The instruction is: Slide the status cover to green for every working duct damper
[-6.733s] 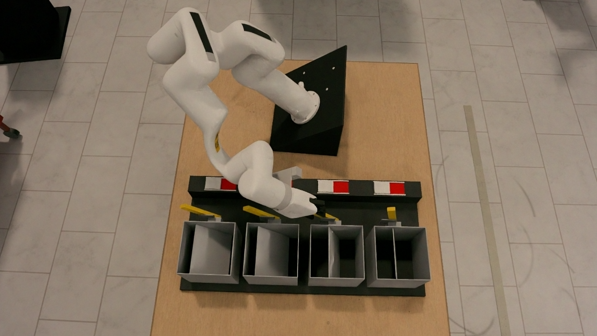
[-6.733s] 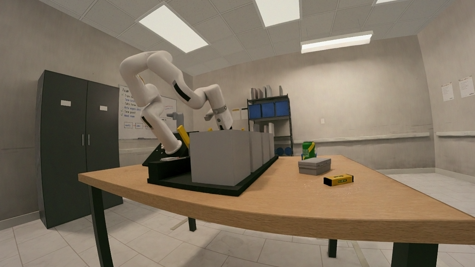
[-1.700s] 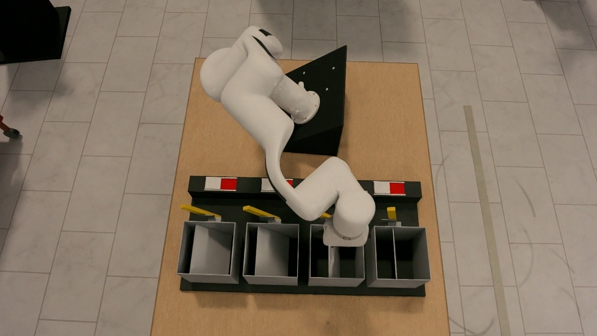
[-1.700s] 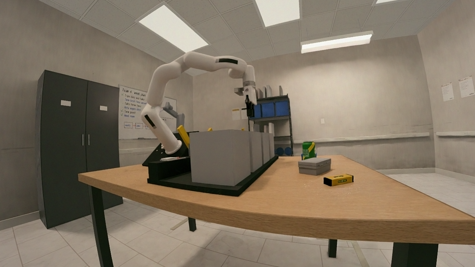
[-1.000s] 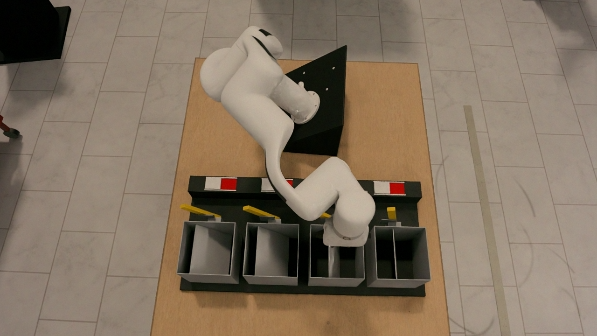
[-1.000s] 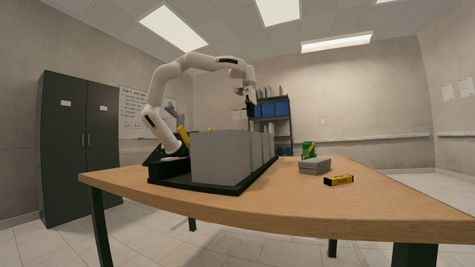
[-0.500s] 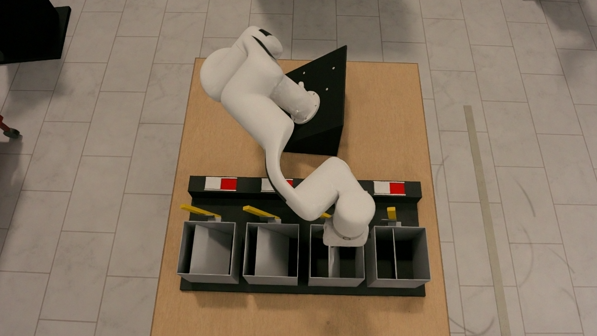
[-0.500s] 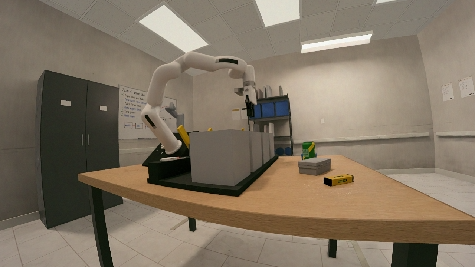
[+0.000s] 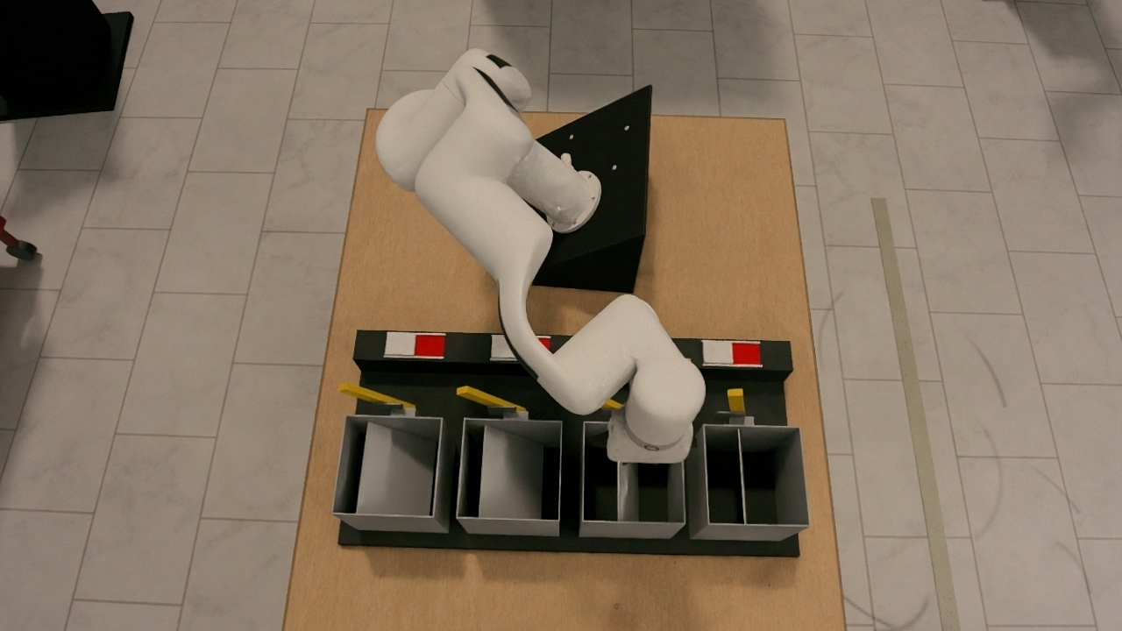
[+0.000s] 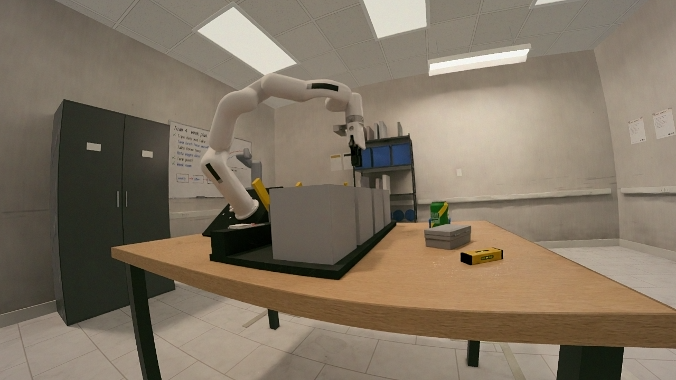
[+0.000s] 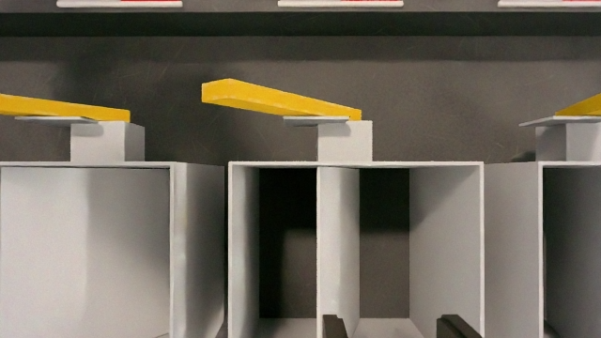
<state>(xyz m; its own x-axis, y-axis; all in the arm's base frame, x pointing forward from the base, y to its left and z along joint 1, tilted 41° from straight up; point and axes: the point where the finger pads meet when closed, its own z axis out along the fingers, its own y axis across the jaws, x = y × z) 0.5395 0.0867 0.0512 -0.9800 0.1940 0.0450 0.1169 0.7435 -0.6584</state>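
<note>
Currently we seem to be at the testing stage, with no damper marked as working. Our gripper [image 10: 356,164] [image 11: 392,326] hangs above the third damper [image 9: 634,529] [image 11: 482,244], counting from the left in the top view, its jaws partly parted with nothing between them. All four dampers stand in a row on the black base, each behind its own spot on the slider rail [image 9: 628,345].

In the top view we see red on the first slider [image 9: 414,345], the second slider [image 9: 507,346] and the fourth slider [image 9: 729,352]. The arm hides the third slider [image 11: 340,3] there, but the wrist view catches a strip of its red.

The blades do not all lie alike. In the first damper [image 9: 392,521] and the second damper [image 9: 509,526] a broad face slants across the opening, while in the third and the fourth damper [image 9: 749,532] the blade stands nearly edge-on. The third handle [image 11: 277,100] slants left; the fourth handle [image 9: 734,400] looks closer to straight.

We judge that the next move calls for working a handle and watching whether its blade follows, the third being nearest. We should push gently sideways, so the housing stays put, then slide the cover only if the blade turns with the handle.
</note>
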